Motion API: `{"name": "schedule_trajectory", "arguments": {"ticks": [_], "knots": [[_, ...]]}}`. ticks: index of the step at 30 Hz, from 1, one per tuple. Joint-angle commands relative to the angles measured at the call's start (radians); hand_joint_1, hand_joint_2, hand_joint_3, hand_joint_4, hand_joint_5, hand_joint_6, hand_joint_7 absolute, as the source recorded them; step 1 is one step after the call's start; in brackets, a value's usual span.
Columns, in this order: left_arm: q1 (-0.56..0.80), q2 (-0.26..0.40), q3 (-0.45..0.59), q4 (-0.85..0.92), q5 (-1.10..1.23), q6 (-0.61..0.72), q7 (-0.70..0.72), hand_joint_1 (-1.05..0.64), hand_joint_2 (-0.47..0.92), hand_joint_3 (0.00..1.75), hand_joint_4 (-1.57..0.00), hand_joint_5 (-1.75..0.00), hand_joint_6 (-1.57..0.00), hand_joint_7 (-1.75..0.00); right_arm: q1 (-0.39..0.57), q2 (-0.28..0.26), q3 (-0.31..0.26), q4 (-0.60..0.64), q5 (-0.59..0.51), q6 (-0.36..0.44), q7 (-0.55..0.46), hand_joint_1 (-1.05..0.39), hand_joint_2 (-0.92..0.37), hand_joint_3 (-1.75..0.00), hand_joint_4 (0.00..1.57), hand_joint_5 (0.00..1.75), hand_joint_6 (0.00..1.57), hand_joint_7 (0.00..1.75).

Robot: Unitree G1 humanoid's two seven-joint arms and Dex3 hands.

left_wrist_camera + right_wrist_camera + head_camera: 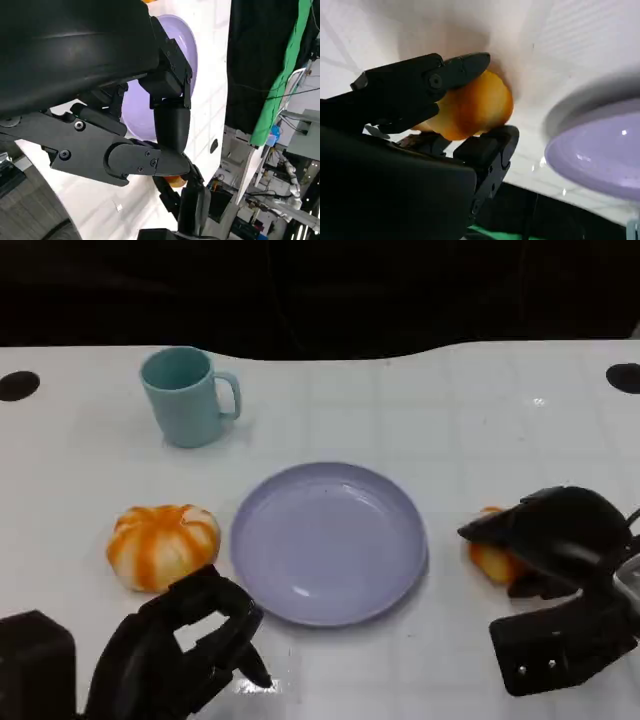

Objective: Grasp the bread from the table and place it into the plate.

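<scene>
From the head view, the round lavender plastic plate sits mid-table with a teal ceramic mug far left of it and an orange-and-white striped pumpkin-shaped piece just left of its rim, while the golden-brown bread roll lies on the white table just right of the plate, under the right hand; the left hand hangs near the front edge, fingers curled in around nothing. The left wrist view shows that hand's fingers bent inward with the plate behind them. In the right wrist view the right hand closes its fingers on both sides of the bread roll, touching it, with the plate just beside.
</scene>
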Motion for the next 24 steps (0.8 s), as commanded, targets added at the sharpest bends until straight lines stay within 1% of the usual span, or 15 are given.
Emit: {"name": "schedule_trajectory", "arguments": {"ticks": [1,2,4,5,6,7,8,9,11,13,14,15,17,19,24], "knots": [[0.004,0.01,0.005,-0.011,0.001,0.0,0.008,-0.54,0.92,0.37,-0.71,-1.75,-0.67,-1.48,-0.034,-0.005,-0.025,0.054,0.039,-0.061,-0.095,-0.13,-0.85,0.0,0.93,1.22,1.22,0.07],[0.003,0.01,0.005,-0.011,0.001,0.0,0.008,-0.55,0.92,0.37,-0.71,-1.75,-0.67,-1.49,-0.04,-0.006,-0.025,0.064,0.042,-0.074,-0.111,-0.1,-0.85,0.0,0.89,1.47,1.29,0.08],[0.003,0.012,0.005,-0.01,0.002,-0.001,0.006,-0.55,0.92,0.37,-0.71,-1.75,-0.66,-1.49,-0.055,-0.008,-0.025,0.091,0.047,-0.105,-0.15,-0.06,-0.86,-0.01,0.86,1.65,1.37,0.12],[0.003,0.013,0.005,-0.01,0.003,-0.002,0.005,-0.55,0.92,0.37,-0.71,-1.75,-0.66,-1.49,-0.062,-0.009,-0.025,0.101,0.048,-0.114,-0.163,-0.05,-0.88,-0.03,0.85,1.71,1.21,0.61],[0.002,0.013,0.006,-0.009,0.002,-0.003,0.004,-0.55,0.92,0.36,-0.71,-1.75,-0.66,-1.49,-0.067,-0.01,-0.024,0.11,0.049,-0.123,-0.177,-0.05,-0.89,-0.04,0.84,1.73,1.01,1.04],[0.002,0.013,0.006,-0.007,0.002,-0.004,0.002,-0.55,0.92,0.36,-0.71,-1.75,-0.66,-1.49,-0.07,-0.008,-0.027,0.117,0.054,-0.131,-0.188,-0.05,-0.88,-0.05,0.84,1.74,0.88,1.31],[0.002,0.014,0.006,-0.006,0.001,-0.006,0.001,-0.55,0.92,0.36,-0.71,-1.75,-0.66,-1.49,-0.072,-0.006,-0.029,0.123,0.059,-0.138,-0.198,-0.05,-0.89,-0.06,0.84,1.74,0.8,1.49],[0.003,0.014,0.007,-0.007,0.001,-0.006,0.001,-0.55,0.92,0.37,-0.72,-1.75,-0.66,-1.49,-0.072,-0.003,-0.032,0.128,0.065,-0.145,-0.21,-0.04,-0.89,-0.07,0.85,1.74,0.77,1.56],[0.003,0.013,0.006,-0.01,0.002,-0.004,0.004,-0.55,0.92,0.37,-0.72,-1.75,-0.66,-1.49,-0.074,0.0,-0.034,0.136,0.07,-0.155,-0.229,-0.04,-0.88,-0.08,0.86,1.75,0.74,1.62],[0.003,0.013,0.006,-0.009,0.0,-0.004,0.003,-0.55,0.92,0.37,-0.72,-1.75,-0.66,-1.49,-0.075,0.003,-0.034,0.143,0.075,-0.161,-0.254,-0.05,-0.88,-0.09,0.87,1.75,0.75,1.6],[0.003,0.012,0.007,-0.008,-0.001,-0.006,0.001,-0.55,0.92,0.37,-0.72,-1.75,-0.66,-1.49,-0.075,0.006,-0.035,0.147,0.079,-0.165,-0.265,-0.06,-0.75,-0.34,0.88,1.75,0.77,1.58],[0.003,0.012,0.007,-0.006,-0.001,-0.007,0.0,-0.55,0.92,0.37,-0.72,-1.75,-0.66,-1.49,-0.076,0.008,-0.036,0.151,0.081,-0.169,-0.278,-0.06,-0.59,-0.64,0.89,1.75,0.78,1.57],[0.005,0.009,0.007,-0.007,-0.001,-0.006,0.004,-0.55,0.92,0.37,-0.72,-1.75,-0.66,-1.49,-0.076,0.014,-0.04,0.166,0.086,-0.196,-0.338,-0.04,-0.38,-1.0,0.93,1.75,0.84,1.51],[0.005,0.009,0.007,-0.009,-0.002,-0.002,0.006,-0.54,0.92,0.36,-0.72,-1.75,-0.66,-1.49,-0.077,0.022,-0.048,0.177,0.098,-0.224,-0.388,-0.03,-0.31,-1.13,0.95,1.75,0.88,1.48],[0.002,0.01,0.01,0.008,-0.001,-0.011,-0.001,-0.54,0.92,0.36,-0.72,-1.75,-0.65,-1.5,-0.085,0.041,-0.069,0.183,0.116,-0.268,-0.461,0.0,-0.24,-1.31,1.01,1.75,0.93,1.47]]}}
